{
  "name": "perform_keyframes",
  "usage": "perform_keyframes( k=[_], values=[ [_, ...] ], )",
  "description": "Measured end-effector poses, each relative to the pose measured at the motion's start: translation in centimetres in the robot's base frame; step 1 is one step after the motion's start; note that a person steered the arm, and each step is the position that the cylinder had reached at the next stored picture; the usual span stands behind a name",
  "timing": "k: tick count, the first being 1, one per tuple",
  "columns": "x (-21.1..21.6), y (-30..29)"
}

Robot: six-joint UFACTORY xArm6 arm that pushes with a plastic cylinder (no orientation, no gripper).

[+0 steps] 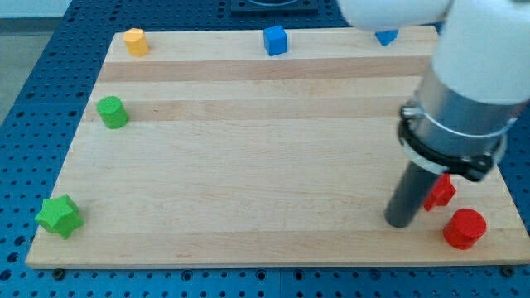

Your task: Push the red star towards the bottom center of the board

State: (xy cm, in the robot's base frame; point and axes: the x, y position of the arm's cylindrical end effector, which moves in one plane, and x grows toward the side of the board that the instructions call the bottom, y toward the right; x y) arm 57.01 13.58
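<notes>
The red star (442, 192) lies near the board's lower right, partly hidden behind the rod. My tip (401, 222) rests on the board just left of the red star and slightly below it, close to it or touching it. A red cylinder (464, 228) stands just below and right of the star, near the board's bottom right corner.
A green star (60, 216) sits at the bottom left corner and a green cylinder (112, 112) at the left edge. Along the top edge are a yellow block (136, 41), a blue cube (275, 40) and a blue block (386, 37) partly hidden by the arm.
</notes>
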Motion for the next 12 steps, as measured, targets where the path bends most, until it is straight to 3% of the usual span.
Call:
perform_keyframes(
  k=[1, 2, 3, 4, 5, 6, 7, 12],
  values=[
    [-5.9, -0.4],
    [-9.1, 3.9],
    [-9.0, 11.8],
    [-5.7, 13.0],
    [-5.3, 10.4],
    [-0.2, 6.8],
    [0.0, 5.1],
    [-7.1, -2.2]
  ],
)
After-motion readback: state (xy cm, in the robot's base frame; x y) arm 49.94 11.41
